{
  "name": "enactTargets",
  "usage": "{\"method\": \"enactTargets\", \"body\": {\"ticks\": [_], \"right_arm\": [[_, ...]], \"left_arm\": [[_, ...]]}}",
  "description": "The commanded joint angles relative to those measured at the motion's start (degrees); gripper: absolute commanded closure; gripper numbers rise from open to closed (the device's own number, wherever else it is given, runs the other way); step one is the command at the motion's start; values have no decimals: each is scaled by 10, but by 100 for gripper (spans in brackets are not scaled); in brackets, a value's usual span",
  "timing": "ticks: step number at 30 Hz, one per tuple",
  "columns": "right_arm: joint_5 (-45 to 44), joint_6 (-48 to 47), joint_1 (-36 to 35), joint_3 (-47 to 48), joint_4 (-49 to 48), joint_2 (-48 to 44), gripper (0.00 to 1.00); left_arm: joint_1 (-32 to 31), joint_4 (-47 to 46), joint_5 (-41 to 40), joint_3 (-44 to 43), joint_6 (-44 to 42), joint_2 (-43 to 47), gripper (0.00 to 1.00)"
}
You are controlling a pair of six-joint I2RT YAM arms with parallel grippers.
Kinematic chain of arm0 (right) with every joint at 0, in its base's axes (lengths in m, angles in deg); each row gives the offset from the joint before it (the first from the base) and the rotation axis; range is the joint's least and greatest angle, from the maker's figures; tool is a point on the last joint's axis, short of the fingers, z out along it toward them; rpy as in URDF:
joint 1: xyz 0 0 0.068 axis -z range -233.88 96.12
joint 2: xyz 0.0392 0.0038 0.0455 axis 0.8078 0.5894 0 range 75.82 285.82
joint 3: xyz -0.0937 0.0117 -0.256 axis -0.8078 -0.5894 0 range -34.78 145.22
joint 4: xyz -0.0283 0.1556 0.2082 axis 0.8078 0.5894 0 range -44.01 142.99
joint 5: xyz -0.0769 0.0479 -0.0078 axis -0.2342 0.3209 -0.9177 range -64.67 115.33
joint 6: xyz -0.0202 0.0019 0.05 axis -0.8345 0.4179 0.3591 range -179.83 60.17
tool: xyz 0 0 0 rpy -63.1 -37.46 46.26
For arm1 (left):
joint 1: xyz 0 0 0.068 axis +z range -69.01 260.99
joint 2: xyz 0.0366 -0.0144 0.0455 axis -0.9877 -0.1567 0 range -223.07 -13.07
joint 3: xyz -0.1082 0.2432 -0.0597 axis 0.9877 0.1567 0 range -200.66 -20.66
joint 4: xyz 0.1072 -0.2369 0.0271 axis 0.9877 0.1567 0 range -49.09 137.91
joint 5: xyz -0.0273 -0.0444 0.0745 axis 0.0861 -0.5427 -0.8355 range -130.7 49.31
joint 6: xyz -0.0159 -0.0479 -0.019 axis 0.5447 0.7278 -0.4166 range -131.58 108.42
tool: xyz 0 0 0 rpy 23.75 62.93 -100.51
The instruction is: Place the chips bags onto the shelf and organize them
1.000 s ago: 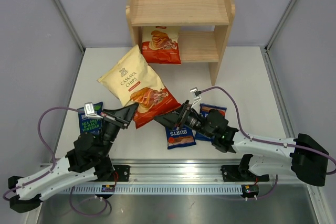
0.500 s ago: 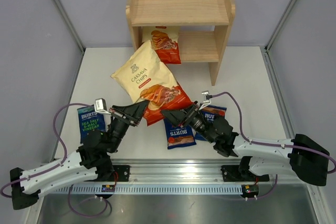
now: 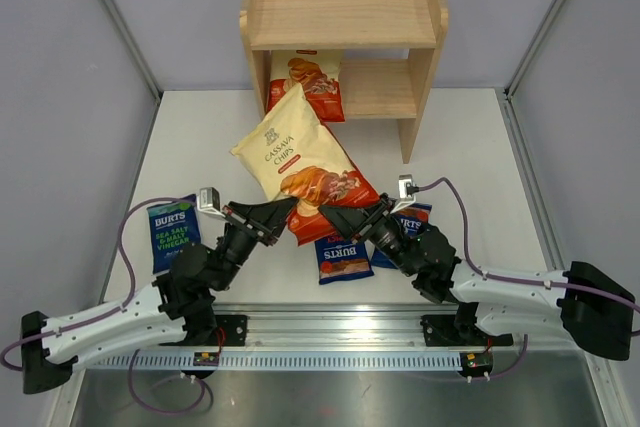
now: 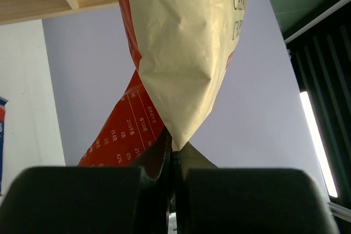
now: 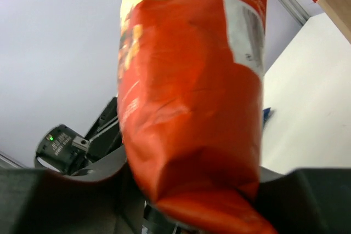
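Observation:
A cream-and-red cassava chips bag [image 3: 305, 159] hangs tilted in the air in front of the shelf [image 3: 345, 17]. My left gripper [image 3: 290, 209] is shut on its left side edge, and the left wrist view shows the pinched edge [image 4: 174, 149] below the bag [image 4: 181, 53]. My right gripper [image 3: 330, 213] grips the bag's red bottom end [image 5: 186, 91], one finger on each side [image 5: 192, 190]. A second cassava chips bag [image 3: 305, 85] stands on the shelf's lower tier. On the table lie a blue-green Burts bag [image 3: 172, 232] and two dark blue Burts bags [image 3: 342, 257] [image 3: 405, 222].
The wooden shelf stands at the table's far edge, its top tier bare, with the right side panel [image 3: 408, 132] reaching down to the table. Grey walls enclose the table on the left, right and back. A metal rail [image 3: 340, 332] runs along the near edge.
The cassava bag has risen and moved right, toward the shelf, carried by the left gripper. The right gripper, open before, has closed round the bag's red bottom end.

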Motion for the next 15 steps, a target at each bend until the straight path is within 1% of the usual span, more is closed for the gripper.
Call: {"method": "enactTargets", "body": {"ticks": [1,2,3,4,5,6,7,8,9,10,11,12,13,14,15], "right_arm": [[-27,-16,-5,-10,-25,-45,63],[-26,-19,-5,-12,-14,-53,65],[-24,-19,-5,-11,13,-70,67],[-21,-20,-5,-9,33,-80,75],[-13,-20,-5,2,58,-89,76],[-8,-20,-5,5,97,-107,77],[-3,-18,-5,8,110,-115,79],[-3,-12,-4,11,143,-122,79],[-8,-8,-2,16,169,-140,79],[-11,1,2,22,197,-147,80],[-17,35,8,35,251,-155,82],[-15,56,27,38,270,-165,83],[-7,81,45,46,289,-168,87],[27,127,63,48,313,-170,87],[48,146,99,48,314,-170,87]], "left_arm": [[-5,74,-14,-41,-13,33,93],[-5,104,-19,-55,-25,46,86],[-5,170,-28,-72,-41,52,80],[-5,201,-43,-88,-61,55,69],[-6,226,-49,-120,-105,56,68],[-5,261,-57,-133,-129,57,64],[-6,280,-64,-142,-177,57,60],[-5,296,-74,-161,-198,57,59],[-5,333,-86,-169,-217,62,58],[-6,356,-112,-180,-250,64,57],[-6,382,-129,-191,-265,64,56],[-5,435,-144,-213,-279,66,55],[-5,465,-172,-225,-298,67,55],[-5,490,-181,-235,-312,65,54],[-6,536,-189,-256,-322,65,54]]}}
